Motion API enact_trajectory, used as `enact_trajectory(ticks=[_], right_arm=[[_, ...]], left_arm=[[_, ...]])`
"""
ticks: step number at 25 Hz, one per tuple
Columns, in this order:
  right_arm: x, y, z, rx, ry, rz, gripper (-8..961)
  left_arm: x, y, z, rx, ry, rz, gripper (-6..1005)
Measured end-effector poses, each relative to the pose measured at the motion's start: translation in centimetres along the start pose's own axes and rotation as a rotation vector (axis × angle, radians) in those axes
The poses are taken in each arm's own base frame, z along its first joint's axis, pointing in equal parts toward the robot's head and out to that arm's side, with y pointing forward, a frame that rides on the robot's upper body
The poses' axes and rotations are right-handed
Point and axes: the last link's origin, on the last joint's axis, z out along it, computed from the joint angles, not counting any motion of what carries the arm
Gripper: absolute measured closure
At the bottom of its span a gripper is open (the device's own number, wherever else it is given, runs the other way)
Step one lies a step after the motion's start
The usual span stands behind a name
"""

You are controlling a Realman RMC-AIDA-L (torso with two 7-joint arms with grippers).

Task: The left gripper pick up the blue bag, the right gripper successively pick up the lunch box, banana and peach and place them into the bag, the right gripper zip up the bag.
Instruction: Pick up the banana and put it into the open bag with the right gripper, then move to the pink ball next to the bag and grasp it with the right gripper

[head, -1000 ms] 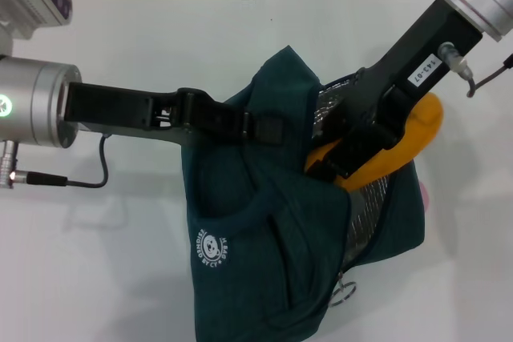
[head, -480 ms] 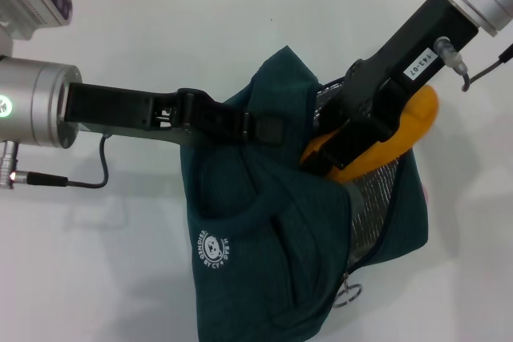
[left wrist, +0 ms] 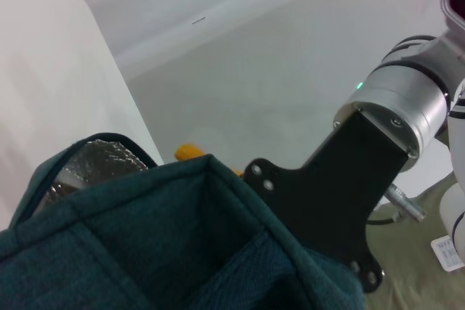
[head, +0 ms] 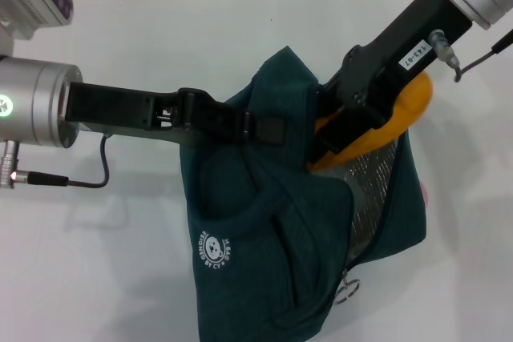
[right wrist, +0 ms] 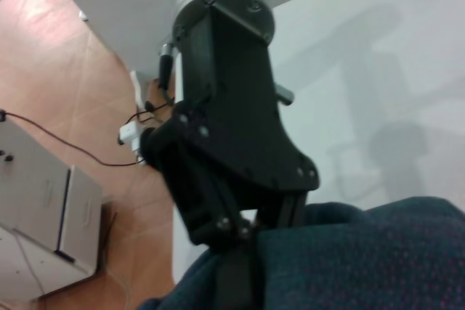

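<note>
Banana (head: 405,110) in right gripper (head: 333,143), over blue bag (head: 264,254) mouth

The bag (head: 264,230) is made of matt, woven teal cloth with a fine weave, lined with crinkled silver foil (head: 377,198), and a printed white logo (head: 213,251) and a metal ring pull (head: 347,291) are carried on it. The banana (head: 401,114) is seen as smooth, slightly glossy yellow-orange skin. The left gripper (head: 264,127) and right gripper (head: 345,130) are formed of matt black plastic on brushed silver metal cuffs, and the tabletop (head: 120,246) is smooth, matt white.
</note>
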Motion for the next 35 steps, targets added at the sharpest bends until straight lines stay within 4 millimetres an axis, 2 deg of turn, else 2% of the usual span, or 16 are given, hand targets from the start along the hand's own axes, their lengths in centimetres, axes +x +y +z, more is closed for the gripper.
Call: enact_trajectory(ticks=[3,12,17,22,27,32,35], right_arm=[[0.0,-0.2,0.0,0.012,-0.007,-0.003,534],[-0.2,-0.4,0.0,0.035,-0.019,-0.021,360],[0.3,-0.8,-1.0,0.062,-0.024,-0.010,271],[2.1,-1.2,-2.9,0.122,-0.076,0.020,271],[4.1,-1.3,-5.9,0.159,-0.218,0.086,270],[8.2,-1.2,-8.9,0.210,-0.370,0.132,272],[10.7,-1.1,-9.1,0.235,-0.401,0.134,273]], left_arm=[[0.0,0.0,0.0,0.000,-0.001,0.001,944],[0.1,0.0,0.0,-0.001,-0.001,0.003,944],[0.1,0.0,0.0,-0.002,0.001,0.007,944],[0.1,0.1,0.0,-0.002,0.005,0.009,944],[0.0,-0.1,-0.1,-0.002,0.011,0.010,944],[-0.2,-1.1,-0.3,0.011,0.046,-0.005,944],[-0.5,-2.0,-1.1,0.038,0.081,-0.019,944]])
